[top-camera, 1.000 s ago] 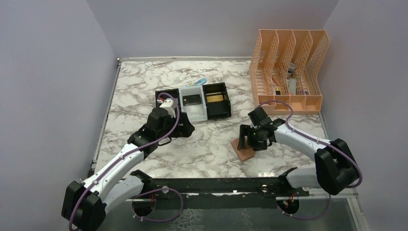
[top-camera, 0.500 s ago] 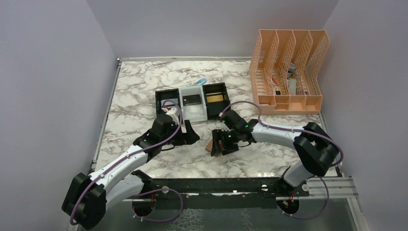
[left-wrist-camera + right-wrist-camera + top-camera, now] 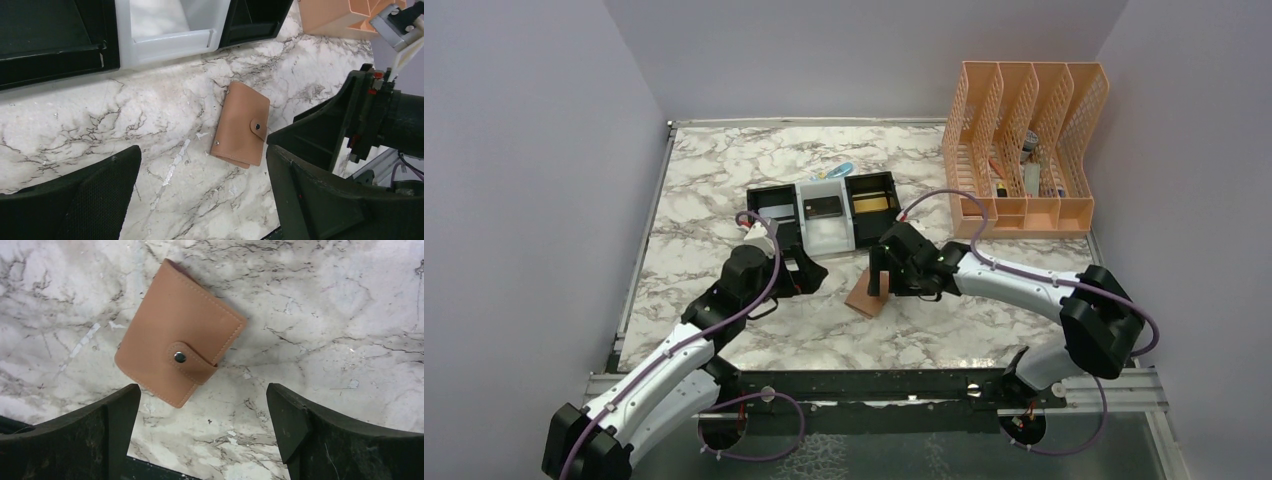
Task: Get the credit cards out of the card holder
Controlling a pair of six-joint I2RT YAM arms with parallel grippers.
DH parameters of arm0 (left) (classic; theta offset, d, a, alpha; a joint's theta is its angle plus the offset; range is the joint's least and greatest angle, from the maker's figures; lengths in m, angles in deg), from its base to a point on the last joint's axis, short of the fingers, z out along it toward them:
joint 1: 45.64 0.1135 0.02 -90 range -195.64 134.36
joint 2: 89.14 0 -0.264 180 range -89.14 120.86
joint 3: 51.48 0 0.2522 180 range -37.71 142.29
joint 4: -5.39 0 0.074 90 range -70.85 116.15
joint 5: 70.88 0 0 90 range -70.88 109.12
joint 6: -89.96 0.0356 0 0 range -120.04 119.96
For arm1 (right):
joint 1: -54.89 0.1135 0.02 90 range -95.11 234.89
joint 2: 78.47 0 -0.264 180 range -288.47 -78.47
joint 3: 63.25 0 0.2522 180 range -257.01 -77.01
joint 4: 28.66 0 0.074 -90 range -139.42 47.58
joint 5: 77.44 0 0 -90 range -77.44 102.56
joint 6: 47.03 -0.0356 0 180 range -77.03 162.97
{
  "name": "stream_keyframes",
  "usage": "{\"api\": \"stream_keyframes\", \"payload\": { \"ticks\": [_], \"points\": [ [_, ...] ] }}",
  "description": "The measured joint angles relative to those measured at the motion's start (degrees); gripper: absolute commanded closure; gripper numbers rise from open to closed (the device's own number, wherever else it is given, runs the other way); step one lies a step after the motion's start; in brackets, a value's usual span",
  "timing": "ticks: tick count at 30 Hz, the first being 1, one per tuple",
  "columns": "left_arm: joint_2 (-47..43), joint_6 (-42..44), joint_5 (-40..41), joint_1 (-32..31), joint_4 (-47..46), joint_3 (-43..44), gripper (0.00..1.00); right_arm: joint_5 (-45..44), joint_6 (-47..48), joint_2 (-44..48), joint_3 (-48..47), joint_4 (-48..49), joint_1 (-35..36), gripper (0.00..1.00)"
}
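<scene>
The card holder (image 3: 864,297) is a tan leather wallet lying flat and closed on the marble, its snap tab fastened (image 3: 180,357) (image 3: 242,125). No card shows in it. My right gripper (image 3: 882,275) hovers open just behind it, with nothing between the fingers (image 3: 202,405). My left gripper (image 3: 809,275) stands open to its left, and the wallet lies ahead of that gripper's right finger (image 3: 202,165). Three credit cards lie in the three-compartment tray (image 3: 896,215): a grey one in the left black bin, a dark one (image 3: 824,207) in the white middle bin and a gold one (image 3: 871,204) in the right black bin.
An orange mesh file rack (image 3: 1024,140) with small items stands at the back right. A small blue object (image 3: 839,170) lies behind the tray. The tray's front wall (image 3: 170,42) is close ahead of the left gripper. Grey walls enclose the table.
The right gripper carried the card holder leftwards to the table's centre, then opened and let it go; it now lies flat. The left arm stayed near the tray.
</scene>
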Motion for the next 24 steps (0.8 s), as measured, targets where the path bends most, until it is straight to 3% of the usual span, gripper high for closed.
{"api": "stream_keyframes", "payload": {
  "ticks": [4, 8, 18, 24],
  "points": [
    [-0.52, 0.87, 0.2, 0.0, -0.35, -0.02, 0.02, -1.11, -1.38, -2.19, 0.24, 0.42, -0.74, 0.15],
    [1.2, 0.94, -1.11, 0.0, -1.09, -0.17, 0.04, -0.48, -1.33, -8.66, -1.6, 0.85, -1.14, 0.21],
    [3.21, 0.5, -2.82, 0.0, -1.11, -0.85, 0.16, 10.86, 10.91, -17.38, -10.16, 6.03, -1.14, 0.26],
    [9.29, 0.46, -2.84, 0.0, -2.34, -0.85, 0.23, 15.41, 19.52, -17.53, -9.53, 8.59, -0.7, 0.3]
  ]
}}
